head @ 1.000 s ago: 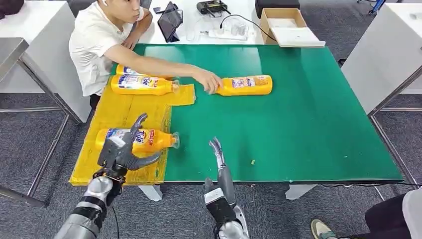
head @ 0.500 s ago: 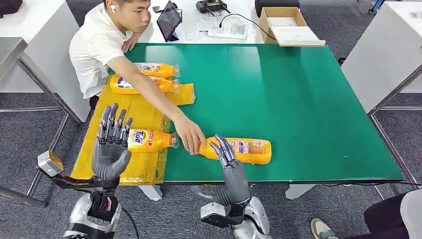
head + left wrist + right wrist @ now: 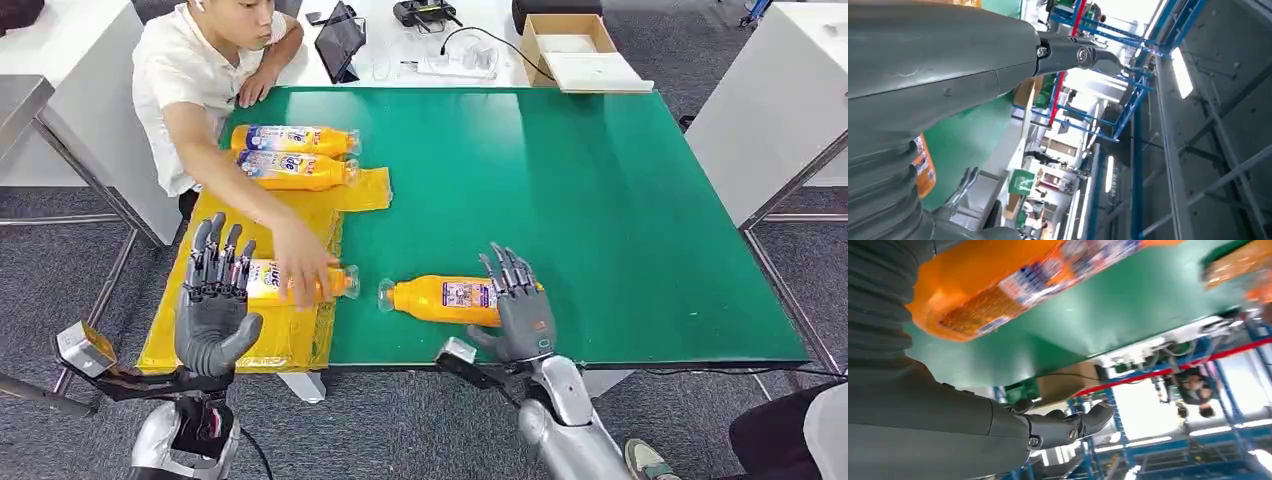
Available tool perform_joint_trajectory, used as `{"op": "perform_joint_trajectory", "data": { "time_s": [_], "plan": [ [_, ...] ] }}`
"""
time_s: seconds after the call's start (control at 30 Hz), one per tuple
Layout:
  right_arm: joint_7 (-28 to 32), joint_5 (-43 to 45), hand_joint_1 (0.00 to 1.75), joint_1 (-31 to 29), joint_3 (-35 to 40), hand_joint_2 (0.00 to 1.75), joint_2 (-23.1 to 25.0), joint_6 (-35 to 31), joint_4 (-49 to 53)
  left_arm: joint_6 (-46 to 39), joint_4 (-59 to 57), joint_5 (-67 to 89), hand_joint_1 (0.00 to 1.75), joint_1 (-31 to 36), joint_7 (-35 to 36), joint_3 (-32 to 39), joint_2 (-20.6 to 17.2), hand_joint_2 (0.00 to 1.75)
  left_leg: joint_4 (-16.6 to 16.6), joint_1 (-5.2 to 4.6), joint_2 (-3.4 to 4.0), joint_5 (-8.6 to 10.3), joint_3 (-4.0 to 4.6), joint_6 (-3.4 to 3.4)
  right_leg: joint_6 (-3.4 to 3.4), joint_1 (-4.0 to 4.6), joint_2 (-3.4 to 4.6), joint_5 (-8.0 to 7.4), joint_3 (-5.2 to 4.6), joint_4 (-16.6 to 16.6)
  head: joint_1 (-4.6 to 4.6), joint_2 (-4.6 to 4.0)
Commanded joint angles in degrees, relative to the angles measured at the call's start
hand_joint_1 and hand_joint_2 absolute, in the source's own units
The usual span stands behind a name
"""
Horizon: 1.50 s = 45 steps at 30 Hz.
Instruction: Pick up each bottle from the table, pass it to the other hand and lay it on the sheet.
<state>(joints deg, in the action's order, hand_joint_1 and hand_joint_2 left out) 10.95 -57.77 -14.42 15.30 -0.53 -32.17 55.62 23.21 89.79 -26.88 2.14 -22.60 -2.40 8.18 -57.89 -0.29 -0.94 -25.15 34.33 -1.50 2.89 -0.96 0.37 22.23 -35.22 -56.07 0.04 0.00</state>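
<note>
Our right hand [image 3: 520, 310] stands with fingers spread and holding nothing, just at the base end of an orange bottle [image 3: 440, 298] lying on its side on the green table [image 3: 620, 200]. Our left hand [image 3: 215, 300] is raised, fingers apart and empty, over the yellow sheet [image 3: 290, 215], where a person's hand [image 3: 300, 270] rests on another bottle [image 3: 330, 283]. Two more bottles [image 3: 295, 155] lie side by side at the sheet's far end.
</note>
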Motion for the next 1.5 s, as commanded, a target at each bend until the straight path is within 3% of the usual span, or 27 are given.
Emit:
{"op": "perform_joint_trajectory", "data": {
  "time_s": [0.03,0.17,0.43,0.5,0.83,0.9,1.33,1.37,1.4,1.47,1.5],
  "plan": [
    [-1.7,0.2,0.00,-6.4,-2.9,1.75,-0.3,2.8,-12.3,-1.1,-2.2,1.5,0.00,1.3,0.4,-0.3,0.2,1.75,0.0,0.07,0.14,-0.14,-0.30,0.12,-0.15,0.09,0.02,0.11,0.28,0.0,-0.02,0.00],
    [2.0,4.2,0.00,-8.1,-3.5,1.75,0.4,7.1,-16.4,-1.4,-2.6,2.0,0.00,2.3,-0.2,-1.2,-0.2,1.75,0.0,0.06,0.12,-0.08,-0.27,0.11,-0.13,0.08,0.01,0.06,0.26,0.1,0.00,0.00],
    [2.8,6.2,0.00,-9.1,-3.7,1.75,0.5,10.1,-20.2,-1.2,-2.7,1.2,0.00,2.9,0.0,-1.8,-0.5,1.75,0.0,0.06,0.05,-0.06,-0.16,0.09,-0.11,0.07,-0.03,0.05,0.16,0.0,-0.02,0.00],
    [4.2,9.5,0.00,-9.3,-4.3,1.75,0.3,14.8,-21.5,-0.9,-2.9,0.7,0.00,3.0,0.3,-2.5,-0.9,1.75,0.0,0.08,0.05,-0.11,-0.26,0.12,-0.14,0.10,-0.05,0.10,0.27,0.0,-0.02,0.00],
    [-4.7,4.4,0.00,-15.1,1.4,1.75,-3.5,22.8,-27.8,0.6,-2.8,0.8,0.00,4.5,1.6,-5.3,-1.7,1.75,0.0,0.03,0.22,0.00,-0.34,0.10,-0.12,0.05,-0.04,-0.02,0.26,0.1,0.00,0.00],
    [-7.7,2.2,0.00,-17.4,4.0,1.75,-4.2,27.1,-29.4,0.9,-3.6,1.0,0.00,5.0,1.9,-5.1,-1.5,1.75,0.0,0.04,0.34,0.00,-0.40,0.10,-0.14,0.07,0.02,-0.09,0.28,0.1,-0.02,0.00],
    [-7.1,2.0,0.00,-19.9,6.5,1.75,-4.1,32.0,-31.3,1.3,-5.7,0.9,0.00,6.1,2.7,-5.4,-1.2,1.75,0.0,0.04,0.37,0.08,-0.68,0.02,-0.14,0.07,0.12,-0.22,0.52,0.1,0.00,0.00],
    [-4.7,3.3,0.45,-19.7,6.1,1.75,-3.9,32.5,-31.3,1.4,-6.3,0.5,0.00,6.5,2.9,-5.5,-1.2,1.75,0.1,0.06,0.35,0.09,-0.68,0.06,-0.18,0.10,0.07,-0.22,0.54,0.1,-0.02,-0.02],
    [-3.1,4.6,1.41,-19.4,5.6,1.75,-3.8,32.6,-31.3,1.4,-6.6,0.3,0.00,6.7,2.9,-5.8,-1.3,1.75,0.1,0.06,0.33,0.10,-0.72,0.04,-0.16,0.09,0.07,-0.22,0.58,0.2,0.00,0.00],
    [-1.5,5.8,1.69,-19.2,6.0,1.75,-3.7,33.4,-32.1,1.4,-7.0,-0.3,0.00,7.0,2.9,-6.3,-1.6,1.75,0.1,0.06,0.29,0.11,-0.71,0.06,-0.18,0.10,0.01,-0.22,0.59,0.2,0.00,0.00],
    [-1.5,5.8,1.69,-19.1,6.0,1.75,-3.7,33.4,-32.2,1.4,-7.0,-0.3,0.00,7.0,2.9,-6.3,-1.6,1.75,0.1,0.06,0.30,0.11,-0.73,0.05,-0.17,0.10,0.04,-0.23,0.60,0.2,-0.02,-0.02]
  ]
}}
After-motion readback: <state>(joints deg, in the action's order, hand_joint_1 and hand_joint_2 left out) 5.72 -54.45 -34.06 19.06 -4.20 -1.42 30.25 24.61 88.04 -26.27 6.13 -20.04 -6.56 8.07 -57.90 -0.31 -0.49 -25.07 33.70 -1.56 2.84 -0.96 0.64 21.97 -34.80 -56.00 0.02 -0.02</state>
